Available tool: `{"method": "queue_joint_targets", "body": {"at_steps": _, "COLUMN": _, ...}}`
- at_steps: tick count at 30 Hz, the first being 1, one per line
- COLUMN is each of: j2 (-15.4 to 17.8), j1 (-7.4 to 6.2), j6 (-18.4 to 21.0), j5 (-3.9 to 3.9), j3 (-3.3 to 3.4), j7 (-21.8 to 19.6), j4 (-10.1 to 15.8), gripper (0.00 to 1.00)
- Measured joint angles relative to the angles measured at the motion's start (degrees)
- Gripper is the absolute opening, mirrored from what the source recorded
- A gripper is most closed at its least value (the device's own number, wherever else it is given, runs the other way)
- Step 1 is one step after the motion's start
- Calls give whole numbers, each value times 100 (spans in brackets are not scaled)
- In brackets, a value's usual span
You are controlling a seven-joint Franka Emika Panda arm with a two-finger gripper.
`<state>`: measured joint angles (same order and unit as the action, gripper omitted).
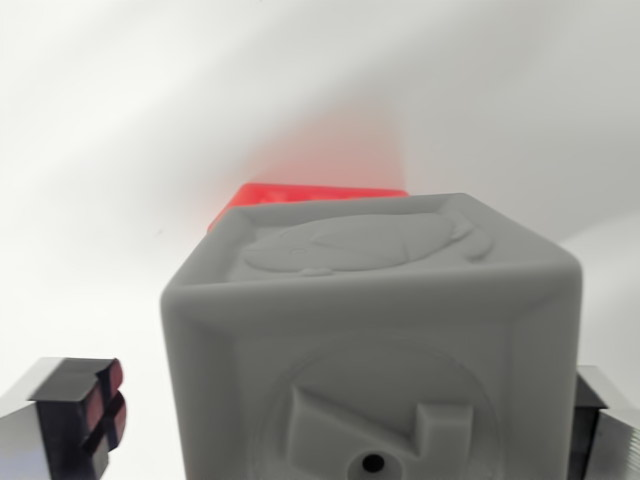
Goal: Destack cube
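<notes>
grey plastic cube with embossed relief faces (375, 350): centre-low, between the fingers, one vertical edge turned toward wrist view's left, no long axis | red plastic block (300, 194): just behind it | end effector (350, 420): open, pads apart from cube | white counter (100, 150)

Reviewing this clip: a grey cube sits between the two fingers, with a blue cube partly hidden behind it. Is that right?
Not quite. The cube behind is red, not blue. The wrist view shows only its top edge past the grey cube, which sits between the two fingers with a clear gap at the left one. I can't tell from this view whether the right finger touches the grey cube.
</notes>
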<state>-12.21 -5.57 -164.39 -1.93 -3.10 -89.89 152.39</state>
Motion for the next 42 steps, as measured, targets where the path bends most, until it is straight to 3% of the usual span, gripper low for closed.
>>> {"method": "queue_joint_targets", "body": {"at_steps": 32, "j2": 10, "j1": -1, "j6": 8, "j5": 0, "j3": 2, "j7": 0, "j4": 1, "gripper": 0}}
{"method": "queue_joint_targets", "body": {"at_steps": 42, "j2": 186, "j1": 1, "j6": 146, "j5": 18, "j3": -4, "j7": 12, "j4": 19, "gripper": 0}}
